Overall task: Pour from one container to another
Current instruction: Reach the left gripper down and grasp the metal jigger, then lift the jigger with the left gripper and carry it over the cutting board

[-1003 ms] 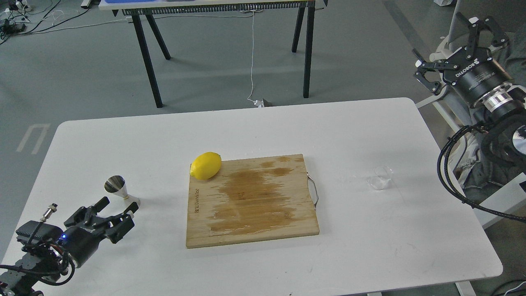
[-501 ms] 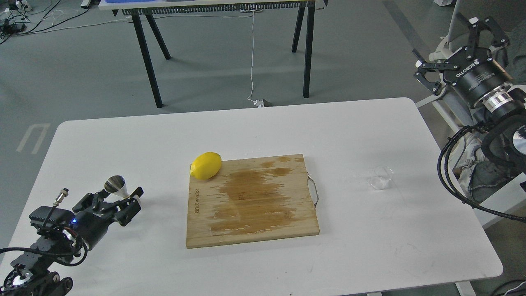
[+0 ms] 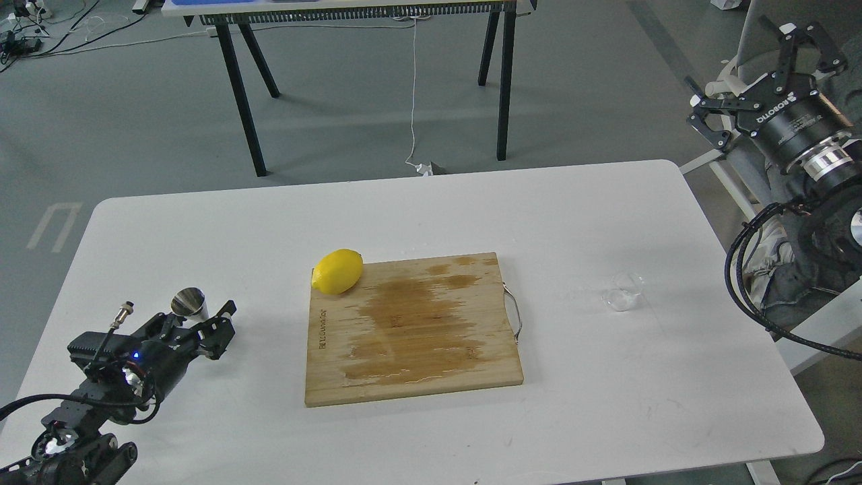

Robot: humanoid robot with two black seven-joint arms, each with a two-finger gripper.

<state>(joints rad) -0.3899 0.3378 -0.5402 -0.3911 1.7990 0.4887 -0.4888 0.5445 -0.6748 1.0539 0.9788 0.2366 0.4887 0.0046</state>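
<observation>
The steel jigger [image 3: 188, 302] stands upright near the table's left edge, with only its upper cone showing. My left gripper [image 3: 195, 322] is open around it; one finger [image 3: 225, 314] shows on its right, and the lower cone is hidden behind the gripper. Whether the fingers touch the jigger cannot be told. The clear glass cup [image 3: 623, 294] sits alone on the right part of the table. My right gripper [image 3: 757, 74] hangs open, high up and beyond the table's right edge, far from the cup.
A wooden cutting board [image 3: 411, 330] with a dark wet stain and a metal handle [image 3: 514, 314] lies mid-table. A yellow lemon [image 3: 338, 271] rests on its far left corner. The white table [image 3: 471, 209] has a black-legged table [image 3: 242, 81] behind it.
My left gripper has moved forward and up the view to the jigger, and its fingers now stand on either side of it. The right gripper has drifted slightly to the right.
</observation>
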